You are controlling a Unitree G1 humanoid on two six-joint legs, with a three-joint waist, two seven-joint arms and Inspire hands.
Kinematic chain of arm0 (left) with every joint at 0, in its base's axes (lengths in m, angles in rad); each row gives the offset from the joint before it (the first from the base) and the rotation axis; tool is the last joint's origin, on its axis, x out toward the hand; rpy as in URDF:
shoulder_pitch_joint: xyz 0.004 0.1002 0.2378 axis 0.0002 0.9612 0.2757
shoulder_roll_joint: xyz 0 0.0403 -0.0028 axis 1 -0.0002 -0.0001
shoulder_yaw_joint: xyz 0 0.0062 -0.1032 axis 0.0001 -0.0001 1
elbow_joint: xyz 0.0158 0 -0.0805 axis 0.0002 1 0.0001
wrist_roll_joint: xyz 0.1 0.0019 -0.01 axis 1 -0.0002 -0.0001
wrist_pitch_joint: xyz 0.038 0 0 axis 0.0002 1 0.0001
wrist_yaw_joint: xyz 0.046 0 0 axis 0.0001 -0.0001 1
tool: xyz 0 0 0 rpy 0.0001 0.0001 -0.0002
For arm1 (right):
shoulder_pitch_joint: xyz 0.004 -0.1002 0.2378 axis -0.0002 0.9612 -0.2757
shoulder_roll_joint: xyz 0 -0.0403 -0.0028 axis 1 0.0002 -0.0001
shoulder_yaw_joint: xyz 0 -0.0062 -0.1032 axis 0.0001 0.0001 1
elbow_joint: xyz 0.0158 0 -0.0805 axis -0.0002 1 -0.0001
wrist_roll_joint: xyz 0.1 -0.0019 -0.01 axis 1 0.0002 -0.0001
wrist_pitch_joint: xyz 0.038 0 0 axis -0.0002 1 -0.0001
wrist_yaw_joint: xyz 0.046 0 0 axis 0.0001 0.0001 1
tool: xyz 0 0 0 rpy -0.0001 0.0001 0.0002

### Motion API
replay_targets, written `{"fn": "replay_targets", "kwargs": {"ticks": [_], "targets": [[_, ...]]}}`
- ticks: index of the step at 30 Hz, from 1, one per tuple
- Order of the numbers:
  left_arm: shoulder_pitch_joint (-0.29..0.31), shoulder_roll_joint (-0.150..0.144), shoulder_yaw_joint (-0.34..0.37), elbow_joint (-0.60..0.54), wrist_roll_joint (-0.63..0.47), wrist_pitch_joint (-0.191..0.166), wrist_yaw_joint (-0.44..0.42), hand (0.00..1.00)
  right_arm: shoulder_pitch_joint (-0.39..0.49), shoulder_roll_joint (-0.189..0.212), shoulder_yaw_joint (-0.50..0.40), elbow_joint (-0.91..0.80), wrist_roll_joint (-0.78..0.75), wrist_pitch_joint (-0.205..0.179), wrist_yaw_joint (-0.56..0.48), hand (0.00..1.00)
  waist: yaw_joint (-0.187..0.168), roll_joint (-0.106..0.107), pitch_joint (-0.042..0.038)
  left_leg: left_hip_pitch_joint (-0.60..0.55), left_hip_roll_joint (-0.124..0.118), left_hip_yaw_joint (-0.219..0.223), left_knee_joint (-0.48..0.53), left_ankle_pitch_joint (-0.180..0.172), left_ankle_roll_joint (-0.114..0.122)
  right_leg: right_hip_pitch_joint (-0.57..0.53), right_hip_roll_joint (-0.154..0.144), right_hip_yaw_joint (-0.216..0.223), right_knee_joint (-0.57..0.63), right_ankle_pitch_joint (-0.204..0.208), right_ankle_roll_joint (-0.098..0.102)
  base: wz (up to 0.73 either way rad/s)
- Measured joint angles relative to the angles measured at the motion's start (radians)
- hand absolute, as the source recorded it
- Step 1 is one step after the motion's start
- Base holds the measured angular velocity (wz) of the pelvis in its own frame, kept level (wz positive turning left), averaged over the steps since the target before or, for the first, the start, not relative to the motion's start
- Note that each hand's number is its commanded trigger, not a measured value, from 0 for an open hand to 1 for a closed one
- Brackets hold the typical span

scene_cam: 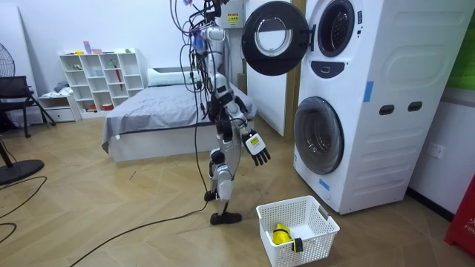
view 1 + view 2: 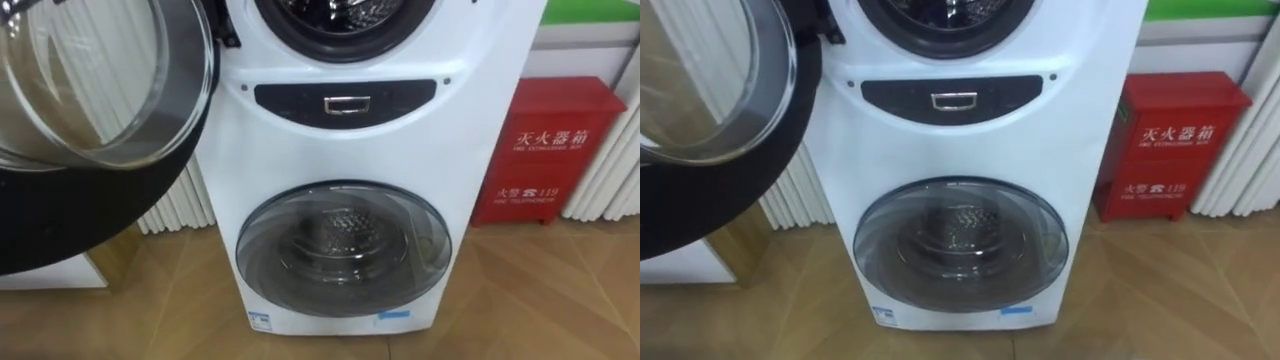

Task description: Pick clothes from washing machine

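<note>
— How many doors are showing?
— Two: upper door [image 2: 95, 95] hanging open, lower door [image 2: 343, 248] sitting shut.
— Clothes?
— One yellow item [image 1: 280, 235] is lying in the one basket [image 1: 315, 245]. The upper drum [image 2: 345, 22] is getting cut off; can't tell what's inside.
— Hands?
— Right hand [image 1: 257, 148] is hanging with fingers loosely spread, holding nothing.
</note>
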Motion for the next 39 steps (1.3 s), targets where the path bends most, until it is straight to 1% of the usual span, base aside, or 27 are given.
{"fn": "replay_targets", "kwargs": {"ticks": [1,4,6,8,9,10,11,12,13,15,16,18,19,20,21,22,24,25,28,29,30,31,33,34,35,37,39], "targets": [[0.0,0.004,0.034,0.018,-0.015,0.0,0.017,0.0,0.005,0.0,-0.005,-0.001,-0.016,0.001,0.003,0.0,0.003,0.0,0.0008,0.0,0.002,0.004,0.002,-0.001,-0.002,-0.001,0.003,0.006,0.0,-0.001,-0.002,-0.1],[0.0,0.009,0.08,0.027,-0.083,0.005,0.055,0.0,0.024,0.0,-0.012,-0.011,-0.024,0.003,-0.002,0.0,0.01,0.0,0.0003,-0.005,0.004,-0.002,0.005,-0.001,-0.003,-0.003,0.005,0.006,-0.001,-0.002,-0.003,0.0],[-0.02,0.02,0.131,0.019,-0.142,0.007,0.093,0.0,0.038,0.006,-0.041,-0.011,-0.021,0.002,-0.023,0.0,0.025,0.003,-0.0005,-0.007,0.004,-0.009,0.008,-0.001,-0.003,-0.003,0.005,0.002,-0.001,-0.002,-0.004,0.06],[-0.04,0.053,0.162,0.019,-0.179,0.007,0.111,0.0,0.039,0.007,-0.065,-0.008,-0.024,0.001,-0.03,0.0,0.029,0.004,-0.001,-0.006,0.004,-0.009,0.008,-0.001,-0.003,-0.003,0.006,0.004,-0.001,-0.002,-0.004,0.0],[-0.053,0.083,0.178,0.018,-0.203,0.007,0.128,0.0,0.038,0.007,-0.087,-0.008,-0.031,0.0,-0.032,0.0,0.029,0.01,0.0013,-0.008,0.004,-0.011,0.008,-0.001,-0.003,-0.003,0.006,0.004,-0.001,-0.002,-0.004,0.0],[-0.068,0.116,0.19,0.003,-0.217,0.007,0.15,0.0,0.038,0.007,-0.101,-0.01,-0.054,0.0,-0.039,0.0,0.031,0.012,0.0012,-0.009,0.004,-0.01,0.007,-0.002,-0.004,-0.006,0.006,0.005,-0.001,-0.002,-0.004,0.0],[-0.077,0.136,0.19,-0.008,-0.228,0.007,0.164,0.0,0.038,0.006,-0.105,-0.01,-0.064,0.0,-0.042,0.0,0.032,0.012,0.0012,-0.01,0.004,-0.01,0.007,-0.002,-0.005,-0.006,0.007,0.004,-0.001,-0.002,-0.004,0.0],[-0.098,0.171,0.196,-0.037,-0.244,0.008,0.192,0.0,0.04,0.007,-0.109,-0.013,-0.067,0.0,-0.049,0.0,0.041,0.012,0.0009,-0.011,0.005,-0.011,0.006,-0.003,-0.005,-0.007,0.007,0.003,-0.001,-0.002,-0.004,0.0],[-0.108,0.184,0.208,-0.068,-0.243,0.007,0.207,0.0,0.044,0.009,-0.111,-0.019,-0.066,0.0,-0.051,0.0,0.049,0.012,0.0005,-0.013,0.005,-0.011,0.006,-0.003,-0.005,-0.008,0.007,0.003,-0.001,-0.002,-0.004,0.0],[-0.143,0.236,0.21,-0.194,-0.241,0.007,0.262,0.0,0.06,0.01,-0.112,-0.047,-0.08,0.0,-0.065,0.0,0.059,0.018,-0.0016,-0.016,0.004,-0.014,0.005,-0.003,-0.005,-0.006,0.007,0.0,-0.001,-0.001,-0.003,0.02],[-0.16,0.247,0.21,-0.218,-0.241,0.007,0.277,0.0,0.06,0.01,-0.112,-0.046,-0.08,0.0,-0.069,0.0,0.06,0.018,-0.0025,-0.015,0.004,-0.015,0.005,-0.003,-0.005,-0.005,0.007,-0.001,-0.001,-0.001,-0.003,0.1],[-0.221,0.28,0.207,-0.331,-0.242,0.007,0.337,0.0,0.066,0.012,-0.111,-0.054,-0.079,0.0,-0.077,0.0,0.07,0.029,-0.004,-0.014,0.004,-0.023,0.006,-0.003,-0.005,-0.001,0.006,-0.01,-0.001,-0.001,-0.003,0.08],[-0.229,0.284,0.206,-0.37,-0.242,0.006,0.351,0.0,0.066,0.012,-0.111,-0.057,-0.077,0.0,-0.08,0.0,0.071,0.031,-0.0041,-0.016,0.003,-0.023,0.006,-0.003,-0.005,-0.001,0.005,-0.011,-0.001,-0.001,-0.003,0.05],[-0.242,0.289,0.207,-0.448,-0.242,0.005,0.375,0.0,0.066,0.012,-0.112,-0.06,-0.076,0.0,-0.085,0.0,0.071,0.036,-0.0056,-0.018,0.003,-0.028,0.006,-0.003,-0.005,-0.002,0.005,-0.015,-0.001,-0.001,-0.003,0.06],[-0.247,0.289,0.206,-0.536,-0.24,0.005,0.397,0.0,0.065,0.012,-0.112,-0.066,-0.079,0.001,-0.086,0.0,0.069,0.042,-0.004,-0.021,0.002,-0.033,0.006,-0.003,-0.005,-0.004,0.004,-0.016,0.0,-0.002,-0.003,0.07],[-0.251,0.289,0.206,-0.575,-0.237,0.005,0.406,0.0,0.066,0.013,-0.112,-0.068,-0.081,0.001,-0.086,0.0,0.069,0.045,-0.0038,-0.022,0.002,-0.036,0.007,-0.003,-0.005,-0.005,0.004,-0.017,0.0,-0.002,-0.003,0.07],[-0.269,0.29,0.217,-0.693,-0.182,0.014,0.435,0.0,0.075,0.017,-0.113,-0.088,-0.09,0.004,-0.085,0.0,0.067,0.053,-0.0006,-0.031,0.002,-0.041,0.013,-0.003,-0.005,-0.008,0.004,-0.022,-0.002,-0.002,-0.002,0.08],[-0.272,0.29,0.218,-0.721,-0.167,0.015,0.445,0.0,0.081,0.017,-0.113,-0.092,-0.091,0.004,-0.084,0.0,0.072,0.052,0.0001,-0.035,0.002,-0.043,0.017,-0.003,-0.005,-0.009,0.004,-0.024,-0.001,-0.002,-0.002,0.16],[-0.277,0.291,0.213,-0.949,-0.103,0.019,0.471,0.0,0.088,0.03,-0.111,-0.099,-0.091,0.004,-0.075,0.0,0.077,0.039,0.003,-0.05,-0.003,-0.069,0.029,-0.003,-0.005,-0.008,-0.004,-0.052,-0.004,-0.006,0.001,0.3],[-0.279,0.291,0.211,-0.987,-0.093,0.021,0.472,0.0,0.087,0.031,-0.11,-0.098,-0.09,0.004,-0.072,0.0,0.078,0.037,0.0024,-0.05,-0.004,-0.071,0.032,-0.003,-0.005,-0.006,-0.005,-0.053,-0.004,-0.007,0.002,0.21],[-0.292,0.291,0.206,-1.073,-0.042,0.023,0.476,0.0,0.084,0.035,-0.109,-0.096,-0.089,0.004,-0.062,0.0,0.08,0.031,0.0008,-0.051,-0.008,-0.076,0.036,-0.003,-0.005,-0.002,-0.01,-0.06,-0.003,-0.008,0.004,0.19],[-0.327,0.291,0.198,-1.145,0.032,0.022,0.479,0.0,0.078,0.039,-0.108,-0.087,-0.089,0.004,-0.054,0.0,0.08,0.022,0.0047,-0.051,-0.013,-0.083,0.036,-0.002,-0.004,0.002,-0.014,-0.071,-0.004,-0.011,0.006,0.17],[-0.364,0.293,0.184,-1.249,0.123,0.015,0.469,0.0,0.067,0.042,-0.101,-0.081,-0.09,0.004,-0.041,0.0,0.076,0.013,0.0124,-0.048,-0.018,-0.084,0.036,-0.001,-0.002,0.009,-0.019,-0.073,-0.006,-0.014,0.008,0.1],[-0.364,0.285,0.172,-1.32,0.152,0.019,0.462,0.0,0.059,0.043,-0.1,-0.081,-0.084,0.004,-0.035,0.0,0.074,0.012,0.0121,-0.048,-0.019,-0.085,0.036,-0.002,0.002,0.01,-0.02,-0.074,-0.007,-0.015,0.009,0.06],[-0.361,0.277,0.162,-1.355,0.16,0.023,0.46,0.0,0.061,0.045,-0.098,-0.08,-0.075,0.004,-0.035,0.0,0.075,0.01,0.0118,-0.049,-0.02,-0.088,0.037,-0.002,0.003,0.011,-0.021,-0.075,-0.007,-0.015,0.009,0.1],[-0.353,0.24,0.128,-1.458,0.19,0.025,0.431,0.0,0.066,0.046,-0.063,-0.08,-0.057,0.013,-0.03,0.0,0.075,0.004,0.0117,-0.054,-0.02,-0.096,0.042,-0.001,0.004,0.011,-0.021,-0.085,-0.004,-0.015,0.009,0.12],[-0.352,0.223,0.111,-1.498,0.198,0.022,0.401,0.0,0.065,0.047,-0.051,-0.08,-0.058,0.013,-0.025,0.0,0.073,0.002,0.0106,-0.057,-0.02,-0.099,0.046,-0.001,0.004,0.011,-0.021,-0.088,-0.003,-0.015,0.009,0.06]]}}
